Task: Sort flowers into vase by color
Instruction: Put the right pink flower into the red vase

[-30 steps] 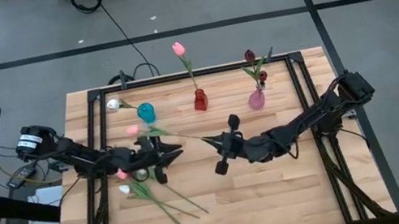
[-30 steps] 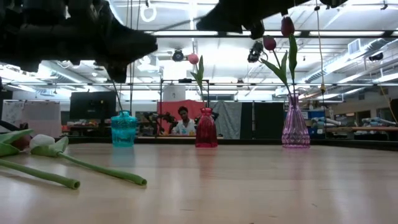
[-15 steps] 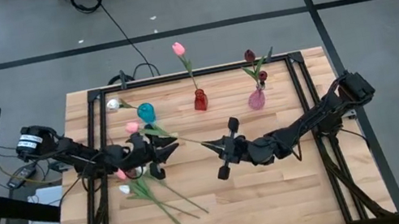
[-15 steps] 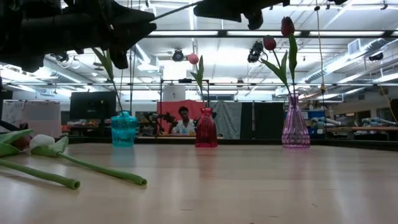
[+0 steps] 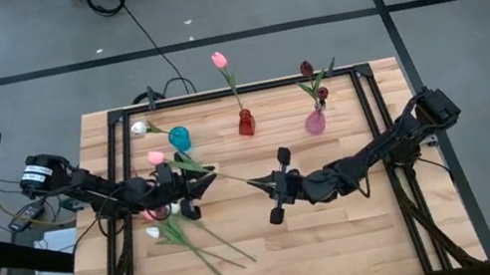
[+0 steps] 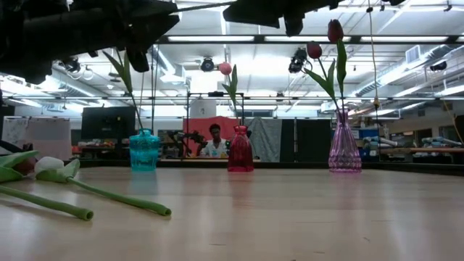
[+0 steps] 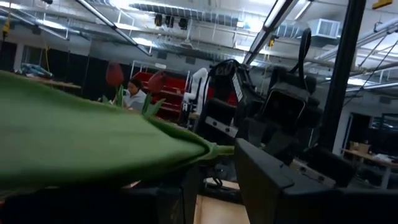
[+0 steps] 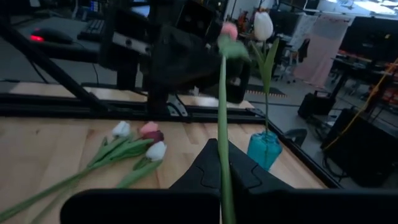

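Loose flowers (image 5: pixel 187 241) lie near-left on table (image 5: pixel 362 228). Mid-table, right gripper (image 5: pixel 255 183) clamped on pink tulip's stem (image 8: pixel 222 124); left gripper (image 5: pixel 174 175) part-open around its leaves, head (image 5: pixel 156 157) beyond. Far: teal (image 5: pixel 180 137), red (image 5: pixel 245 122), pink vases (image 5: pixel 314 122).

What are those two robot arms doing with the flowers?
The robot is sorting pretend tulips into little vases by color. The right arm is holding one pink tulip in the air above the table: the right claw is shut on the stem's end, and the left claw is around the stem near the leaves. The teal vase holds a white tulip, the red vase a pink one, and the pink vase dark maroon ones. More tulips lie on the wooden table, waiting.
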You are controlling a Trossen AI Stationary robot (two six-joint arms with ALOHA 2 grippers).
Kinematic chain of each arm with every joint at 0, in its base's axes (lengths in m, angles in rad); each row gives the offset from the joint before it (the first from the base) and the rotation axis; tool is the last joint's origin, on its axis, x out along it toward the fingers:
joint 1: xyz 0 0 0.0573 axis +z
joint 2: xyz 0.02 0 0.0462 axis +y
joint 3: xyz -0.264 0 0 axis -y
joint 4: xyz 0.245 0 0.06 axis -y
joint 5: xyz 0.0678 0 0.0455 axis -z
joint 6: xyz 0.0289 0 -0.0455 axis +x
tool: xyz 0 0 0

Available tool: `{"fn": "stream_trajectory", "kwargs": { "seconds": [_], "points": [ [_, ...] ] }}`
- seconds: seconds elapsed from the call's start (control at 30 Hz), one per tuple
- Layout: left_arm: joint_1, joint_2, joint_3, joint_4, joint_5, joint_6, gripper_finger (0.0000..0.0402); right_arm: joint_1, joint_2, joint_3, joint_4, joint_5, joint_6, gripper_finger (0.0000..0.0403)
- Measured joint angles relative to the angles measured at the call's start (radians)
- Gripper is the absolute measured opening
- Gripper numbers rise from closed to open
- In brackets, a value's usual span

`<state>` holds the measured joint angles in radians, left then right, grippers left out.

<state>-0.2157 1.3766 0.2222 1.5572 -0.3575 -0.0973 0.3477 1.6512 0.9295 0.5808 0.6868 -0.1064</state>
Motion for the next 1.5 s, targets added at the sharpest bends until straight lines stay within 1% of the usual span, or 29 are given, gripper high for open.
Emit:
{"fn": "stream_trajectory", "kwargs": {
  "seconds": [0.17, 0.27, 0.4, 0.5, 0.57, 0.67, 0.8, 0.9, 0.97, 1.07, 1.2, 1.3, 1.4, 1.5],
  "points": [
    [0.000, -0.002, 0.007, 0.009, 0.001, 0.040, 0.0107, 0.000, 0.000, 0.000, -0.032, -0.001, 0.031, 0.0005],
    [0.000, -0.002, 0.010, 0.009, 0.001, 0.042, 0.0095, 0.000, 0.000, 0.000, -0.068, -0.003, 0.057, 0.0013],
    [0.000, -0.003, 0.010, 0.010, 0.001, 0.058, 0.0063, -0.008, 0.000, 0.000, -0.135, -0.023, 0.123, 0.0031],
    [0.000, -0.003, 0.010, 0.010, 0.003, 0.064, 0.0024, -0.016, 0.000, 0.000, -0.192, -0.034, 0.182, 0.0045],
    [0.000, -0.003, 0.010, 0.009, 0.011, 0.067, 0.0011, -0.020, 0.000, 0.000, -0.233, -0.032, 0.222, 0.0057],
    [0.000, -0.003, 0.010, 0.007, 0.015, 0.087, 0.0014, -0.025, 0.000, 0.000, -0.255, -0.029, 0.262, 0.0080],
    [0.007, -0.003, 0.010, -0.001, 0.013, 0.108, 0.0012, -0.027, 0.000, 0.000, -0.258, -0.029, 0.263, 0.0120],
    [0.032, -0.003, 0.010, -0.031, 0.017, 0.089, 0.0010, -0.041, -0.002, 0.000, -0.267, -0.061, 0.260, 0.0153],
    [0.057, -0.003, 0.010, -0.058, 0.045, 0.067, 0.0010, -0.060, -0.003, 0.000, -0.284, -0.093, 0.238, 0.0173],
    [0.096, -0.003, 0.010, -0.088, 0.093, 0.041, 0.0009, -0.097, -0.003, 0.000, -0.342, -0.112, 0.183, 0.0201],
    [0.139, -0.003, 0.011, -0.112, 0.114, 0.038, 0.0008, -0.159, -0.003, 0.000, -0.439, -0.130, 0.129, 0.0231],
    [0.167, -0.003, 0.050, -0.210, 0.114, 0.039, 0.0008, -0.205, -0.005, -0.028, -0.451, -0.164, 0.094, 0.0249],
    [0.190, -0.003, 0.136, -0.412, 0.117, 0.042, 0.0008, -0.241, -0.030, -0.081, -0.448, -0.195, 0.087, 0.0262],
    [0.205, -0.003, 0.239, -0.603, 0.121, 0.081, 0.0008, -0.254, -0.090, -0.142, -0.420, -0.221, 0.100, 0.0265]
  ]
}}
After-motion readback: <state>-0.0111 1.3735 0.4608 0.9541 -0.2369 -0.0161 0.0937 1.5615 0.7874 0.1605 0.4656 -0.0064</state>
